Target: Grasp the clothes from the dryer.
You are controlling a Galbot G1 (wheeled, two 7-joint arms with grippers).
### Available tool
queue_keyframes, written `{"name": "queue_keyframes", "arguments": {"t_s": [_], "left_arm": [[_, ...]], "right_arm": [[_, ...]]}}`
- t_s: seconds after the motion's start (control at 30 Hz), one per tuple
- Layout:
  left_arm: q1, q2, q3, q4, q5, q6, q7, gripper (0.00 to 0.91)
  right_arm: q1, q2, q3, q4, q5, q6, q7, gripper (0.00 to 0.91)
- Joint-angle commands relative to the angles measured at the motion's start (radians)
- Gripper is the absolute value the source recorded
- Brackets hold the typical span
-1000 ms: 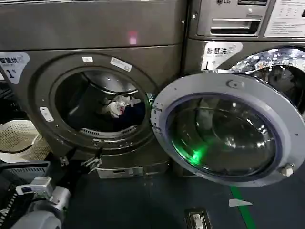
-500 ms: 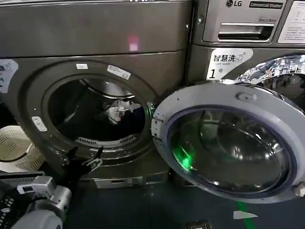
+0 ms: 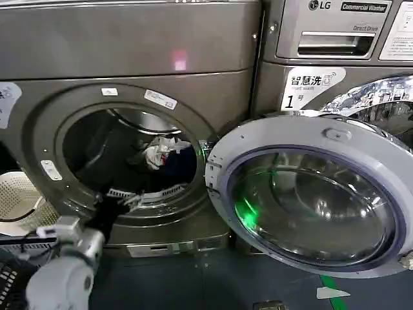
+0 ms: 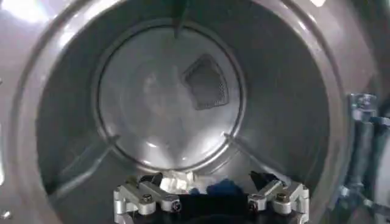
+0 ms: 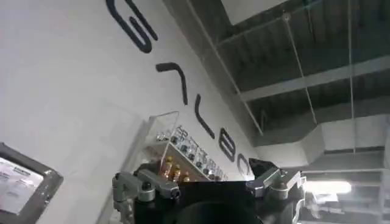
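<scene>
The dryer (image 3: 129, 45) is the big bronze-grey machine on the left, and its round glass door (image 3: 310, 200) hangs open to the right. Inside the drum lie the clothes (image 3: 164, 152), a white and dark navy bundle toward the back right. My left gripper (image 3: 126, 199) is at the porthole's lower rim, open, short of the bundle. The left wrist view looks into the drum: the clothes (image 4: 195, 182) show white and blue between the spread fingers of my left gripper (image 4: 207, 182). My right gripper (image 5: 204, 170) is open, holds nothing, and points up at a lettered wall and the ceiling.
A white perforated laundry basket (image 3: 16, 200) stands on the floor left of the dryer. The LG machine (image 3: 322, 39) with a chrome-ringed porthole is on the right, partly covered by the open door. Green tape (image 3: 332, 294) marks the floor.
My left gripper has edged slightly forward at the porthole's lower rim. The head view has shifted slightly. The clothes have not moved.
</scene>
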Motion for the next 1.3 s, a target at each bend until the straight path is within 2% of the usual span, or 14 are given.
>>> {"name": "queue_keyframes", "arguments": {"t_s": [0.03, 0.2, 0.47, 0.6, 0.8, 0.9, 1.03, 1.3], "left_arm": [[-0.31, 0.004, 0.065, 0.435, 0.005, -0.098, -0.015, 0.907], [-0.443, 0.009, 0.117, 0.64, -0.002, -0.173, -0.035, 0.907], [-0.567, -0.02, 0.119, 0.87, 0.019, -0.263, -0.022, 0.907], [-0.644, -0.018, 0.149, 1.043, 0.039, -0.308, 0.021, 0.907], [-0.75, -0.012, 0.185, 1.198, 0.008, -0.338, 0.084, 0.907], [-0.786, 0.005, 0.231, 1.249, 0.008, -0.35, 0.2, 0.907], [-0.84, 0.035, 0.389, 1.3, 0.041, -0.39, 0.385, 0.907], [-0.923, 0.03, 0.604, 1.39, 0.184, -0.43, 0.708, 0.907]], "right_arm": [[0.01, -0.005, -0.012, 0.009, -0.01, -0.003, 0.002, 0.907], [0.021, -0.009, -0.018, 0.01, -0.008, -0.003, -0.002, 0.907], [0.029, -0.006, -0.021, 0.004, -0.005, -0.001, -0.007, 0.907], [0.035, 0.002, -0.029, 0.007, -0.005, 0.002, -0.012, 0.907], [0.048, -0.003, -0.041, 0.004, -0.004, 0.004, -0.014, 0.907], [0.05, -0.005, -0.046, 0.001, -0.004, 0.005, -0.015, 0.907], [0.05, -0.011, -0.049, -0.004, -0.004, 0.006, -0.015, 0.907], [0.052, -0.016, -0.051, -0.008, -0.007, 0.008, -0.019, 0.907]]}}
